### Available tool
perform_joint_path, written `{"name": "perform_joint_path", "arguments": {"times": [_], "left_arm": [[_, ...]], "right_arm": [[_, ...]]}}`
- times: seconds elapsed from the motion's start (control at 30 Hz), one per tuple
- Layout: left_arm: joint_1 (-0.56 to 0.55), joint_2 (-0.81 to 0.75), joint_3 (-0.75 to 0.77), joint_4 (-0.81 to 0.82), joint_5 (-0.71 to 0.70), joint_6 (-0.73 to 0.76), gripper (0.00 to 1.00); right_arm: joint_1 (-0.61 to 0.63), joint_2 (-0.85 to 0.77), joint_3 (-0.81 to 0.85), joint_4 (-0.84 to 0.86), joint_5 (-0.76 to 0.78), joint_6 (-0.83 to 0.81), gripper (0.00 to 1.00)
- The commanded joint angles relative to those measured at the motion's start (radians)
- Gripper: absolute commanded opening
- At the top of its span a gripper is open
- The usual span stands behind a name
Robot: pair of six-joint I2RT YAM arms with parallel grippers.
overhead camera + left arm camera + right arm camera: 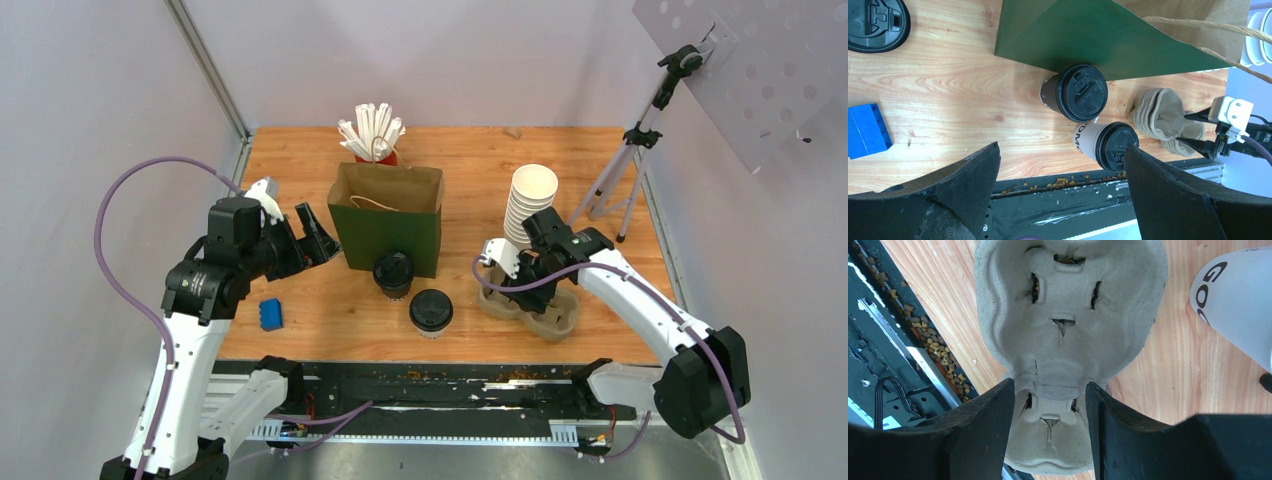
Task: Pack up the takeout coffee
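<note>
Before the green bag (388, 222) on the worktop (330, 320) we count two lidded cups: the white takeout coffee (431, 310) nearest us and a darker cup (393, 273) just behind. Our left claw (1062, 148) gapes empty; our right claw (1049, 385) is closing on the stack of pulp carriers (555, 320) at its waist. The bag half hides the red straw cup (385, 157).

Left of the green paper bag (390, 235), the left arm (190, 345) has white link shells, rounded black joint housings and a looping purple cable (108, 205). The right arm (640, 300), right of the bag, is built the same. The left gripper (316, 232) and right gripper (1050, 390) have broad matte-black wedge fingers (1168, 195).
</note>
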Motion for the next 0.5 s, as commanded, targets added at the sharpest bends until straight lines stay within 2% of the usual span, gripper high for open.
{"name": "perform_joint_path", "arguments": {"times": [0.0,0.47], "left_arm": [[0.007,-0.005,-0.006,0.022,0.015,0.013,1.0],[0.006,-0.008,-0.012,0.014,0.005,0.019,1.0]], "right_arm": [[-0.008,0.006,-0.013,0.047,0.011,-0.021,0.54],[-0.019,0.084,0.055,0.051,0.001,-0.037,0.45]]}}
